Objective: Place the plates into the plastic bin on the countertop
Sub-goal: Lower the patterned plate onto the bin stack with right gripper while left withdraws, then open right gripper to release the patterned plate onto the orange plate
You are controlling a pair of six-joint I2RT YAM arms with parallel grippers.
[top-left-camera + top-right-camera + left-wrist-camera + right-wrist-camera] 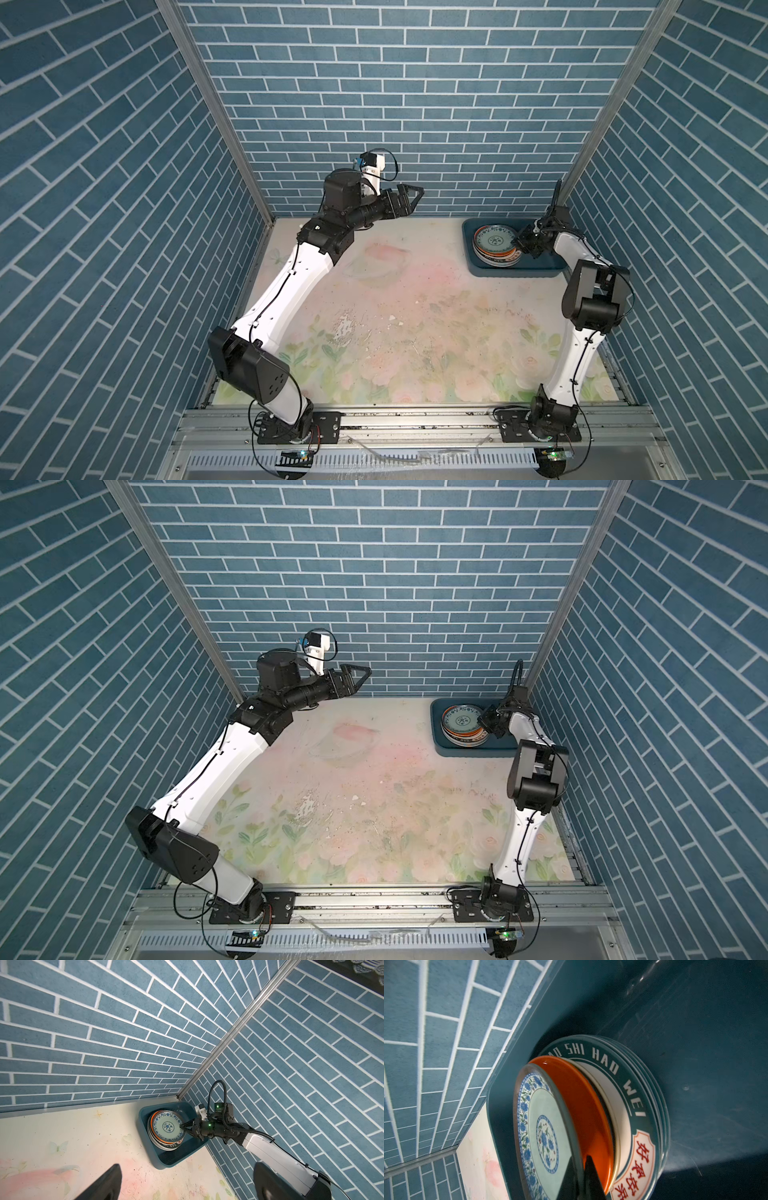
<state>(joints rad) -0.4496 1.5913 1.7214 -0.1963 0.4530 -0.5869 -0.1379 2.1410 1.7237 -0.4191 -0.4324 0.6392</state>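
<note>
Pinching top mint-green plate in the bin with right pincer; holding left pincer wide open, empty.

The pale mint-green round shallow plate atop the stack bears a rim band of blue flowers on thin green stems and a blue floral medallion at its centre. Beneath it, the glossy round orange-red plate is plain. Under that, the round white plate has a dark teal rim with white block letters reading "SHI HAO WEI" and a cream cartouche, edged red, filled with red characters. The rectangular plastic bin is deep blue-teal, unpatterned. The flat countertop is cream-pink, printed with faded pink roses, green leaves and pale butterflies, speckled dark. The walls show slate-blue bricks with white joints. The left arm and right arm are white with black joints.
</note>
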